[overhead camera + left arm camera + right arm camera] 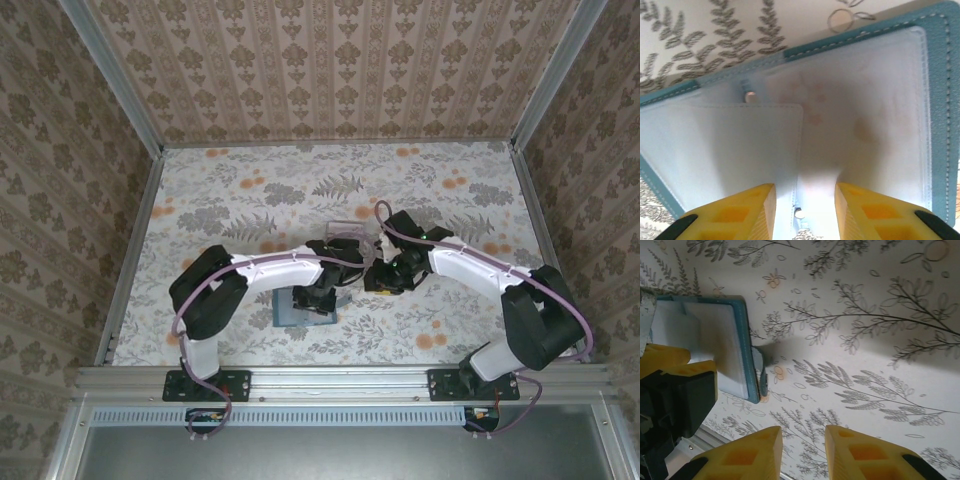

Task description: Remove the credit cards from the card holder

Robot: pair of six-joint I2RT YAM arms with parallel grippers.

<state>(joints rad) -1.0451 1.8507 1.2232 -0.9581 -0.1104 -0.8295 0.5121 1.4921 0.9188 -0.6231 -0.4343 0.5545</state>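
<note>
The small teal-blue folding card holder (860, 115) lies open on the floral-patterned surface (250, 190), just ahead of the left arm (270, 270), with its grey-blue lining up. The left jaws stand apart, tips low on the lining and astride the edge of an inner pocket. Closing here would likely pinch the lining, not a card, and lift or drag the whole holder, since nothing pins it down. A faint pinkish patch (812, 112) behind the frosted pocket may be one of the credit cards, though I cannot tell. A card that thin and snug could easily slip.

The right jaws are parted and empty over bare surface, just beside the holder. The two wrists are close enough to knock together. A clear plastic piece (345, 230) sits just beyond.

The left arm bends its elbow outward and reaches inward, wrist down. The right arm (470, 265) mirrors it.
</note>
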